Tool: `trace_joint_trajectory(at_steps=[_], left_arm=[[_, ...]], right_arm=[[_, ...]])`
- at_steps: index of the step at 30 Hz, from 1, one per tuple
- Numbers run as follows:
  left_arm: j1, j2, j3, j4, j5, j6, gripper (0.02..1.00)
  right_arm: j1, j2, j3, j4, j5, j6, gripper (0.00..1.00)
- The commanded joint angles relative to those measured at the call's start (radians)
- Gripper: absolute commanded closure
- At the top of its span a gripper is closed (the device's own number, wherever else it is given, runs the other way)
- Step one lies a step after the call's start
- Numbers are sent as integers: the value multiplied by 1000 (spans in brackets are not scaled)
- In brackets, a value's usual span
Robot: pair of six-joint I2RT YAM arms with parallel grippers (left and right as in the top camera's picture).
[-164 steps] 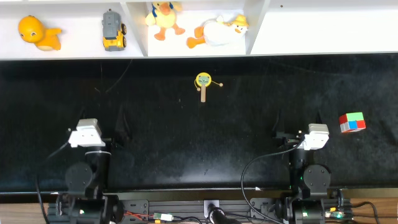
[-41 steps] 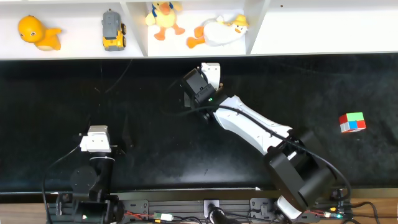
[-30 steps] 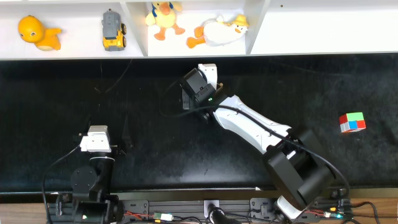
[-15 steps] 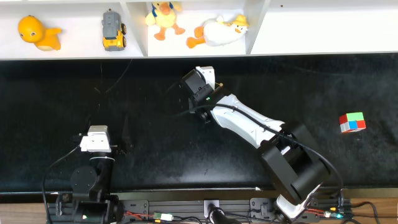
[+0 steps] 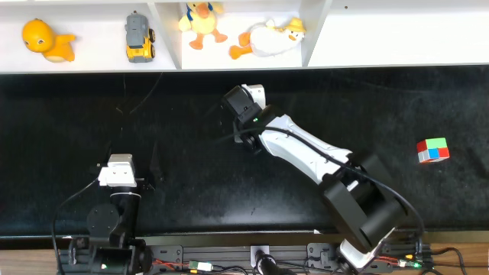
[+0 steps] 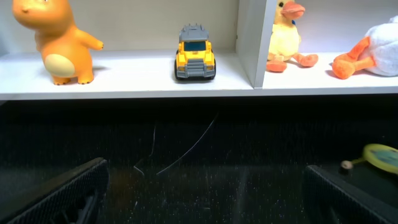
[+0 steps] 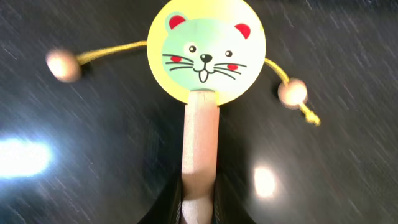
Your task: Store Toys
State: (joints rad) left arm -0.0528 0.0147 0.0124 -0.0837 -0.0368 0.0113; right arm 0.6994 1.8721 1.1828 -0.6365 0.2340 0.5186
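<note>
A: What's at the left?

B: On the shelf, an orange toy and a truck share one compartment, standing apart. In front of them, the left gripper sits well above the table near its own base. Its fingers are spread wide with nothing between them.

A: And the middle?

B: The next compartment holds a duck and a goose, just beside each other. In front of that compartment, over the table, the right gripper is clamped on the rattle. It grips the end of the wooden handle. The round cat-face head points away from the fingers, with a bead on a cord at each side.

A: Is the rattle off the table?

B: I cannot tell.

A: The right?

B: A cube lies on the table, well apart from the right arm and the shelf.
</note>
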Motion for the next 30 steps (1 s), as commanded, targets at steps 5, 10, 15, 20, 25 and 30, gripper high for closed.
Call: trace_joint_trajectory(at_steps=[5,10,15,20,25,30], left_arm=[[-3,-12,-4,0,10,19,20],[-3,-12,-4,0,10,19,20],[-3,-12,-4,-1,10,19,20],[-3,-12,-4,-1,10,19,20],[-3,-12,-4,0,10,19,20],[-3,-12,-4,-1,10,19,20]], right_arm=[[-103,-219,-49,-150,80,-69,958],[-265,-428,-164,-190,77,-98,958],[-409,-537,-182,-258,56,-171,958],[-476,-557,-181,-235,17,-281,956],[-504,-541,-179,-180,19,-421,947],[-555,-512,-161,-107,18,-502,952]])
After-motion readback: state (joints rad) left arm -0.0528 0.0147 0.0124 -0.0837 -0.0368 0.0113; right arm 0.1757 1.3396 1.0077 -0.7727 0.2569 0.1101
